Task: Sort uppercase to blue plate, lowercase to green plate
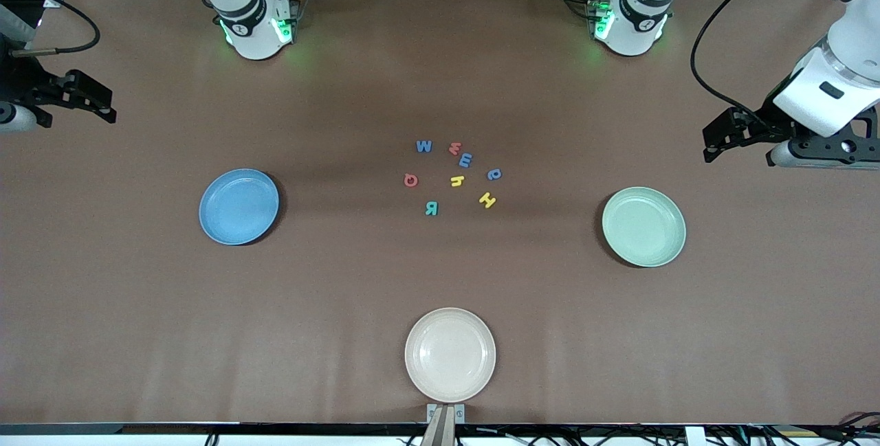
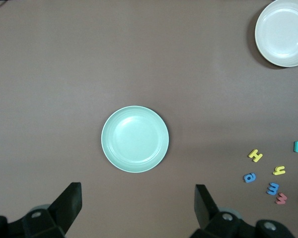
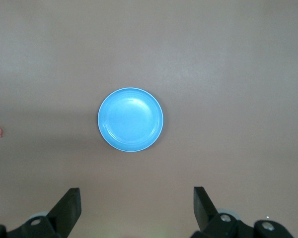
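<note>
The brown table carries three plates and a cluster of foam letters. The blue plate lies toward the right arm's end, the green plate toward the left arm's end, and the cream plate sits nearest the front camera.

The only readable writing is the letters themselves: blue W, red m, blue m, red Q, yellow h, a blue round-bowled letter, yellow H and teal R. All eight lie on the table at its middle, between the blue and green plates, well apart from both grippers.

The right wrist view frames the blue plate centred ahead of its wide-spread jaws, with only the Q and a sliver of a blue letter at the edge. The left wrist view frames the green plate ahead of its jaws, plus the cream plate and most of the letters.

The left gripper hangs open and empty over the table's edge at its own end, arm bent in from the side. The right gripper hangs likewise, open and empty, at the other end.
</note>
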You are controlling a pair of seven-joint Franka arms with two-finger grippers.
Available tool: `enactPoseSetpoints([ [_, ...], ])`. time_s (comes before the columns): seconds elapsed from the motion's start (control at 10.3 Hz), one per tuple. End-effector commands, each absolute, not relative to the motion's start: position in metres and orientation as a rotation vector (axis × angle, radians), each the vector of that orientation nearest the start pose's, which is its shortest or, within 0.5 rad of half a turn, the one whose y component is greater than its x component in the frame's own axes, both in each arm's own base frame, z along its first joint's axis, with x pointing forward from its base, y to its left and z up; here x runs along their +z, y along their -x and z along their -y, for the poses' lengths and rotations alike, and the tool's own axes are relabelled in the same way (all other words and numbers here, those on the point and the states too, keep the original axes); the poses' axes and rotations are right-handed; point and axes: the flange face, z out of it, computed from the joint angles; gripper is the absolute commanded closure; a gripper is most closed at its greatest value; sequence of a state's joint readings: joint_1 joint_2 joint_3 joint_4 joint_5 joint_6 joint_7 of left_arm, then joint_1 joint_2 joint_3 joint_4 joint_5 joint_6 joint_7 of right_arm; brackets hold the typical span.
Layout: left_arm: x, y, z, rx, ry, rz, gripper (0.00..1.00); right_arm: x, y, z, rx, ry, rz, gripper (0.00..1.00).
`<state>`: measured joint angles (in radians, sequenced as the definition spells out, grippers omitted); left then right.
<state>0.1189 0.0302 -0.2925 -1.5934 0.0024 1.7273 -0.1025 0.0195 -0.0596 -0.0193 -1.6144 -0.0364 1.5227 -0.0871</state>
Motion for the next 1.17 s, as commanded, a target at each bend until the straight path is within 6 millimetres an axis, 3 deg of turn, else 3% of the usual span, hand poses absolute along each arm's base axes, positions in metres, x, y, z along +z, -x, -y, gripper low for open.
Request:
enactPoseSetpoints([
  [0.0,0.619,-0.566,0.096,-0.172,3.181,-0.134,0.00,0.638,-0.528,0.005,0.069,3.179,0.135,0.00],
  [0.49,0.620,-0.568,0.095,-0.177,3.183,-0.117,0.00,0.634,-0.531,0.015,0.088,3.170,0.095,0.00],
  [0.87,0.616,-0.570,0.094,-0.164,3.187,-0.105,0.00,0.630,-0.556,0.006,0.082,3.170,0.097,0.00],
  [1.07,0.614,-0.571,0.093,-0.157,3.188,-0.097,0.00,0.628,-0.563,-0.011,0.098,3.170,0.128,0.00],
])
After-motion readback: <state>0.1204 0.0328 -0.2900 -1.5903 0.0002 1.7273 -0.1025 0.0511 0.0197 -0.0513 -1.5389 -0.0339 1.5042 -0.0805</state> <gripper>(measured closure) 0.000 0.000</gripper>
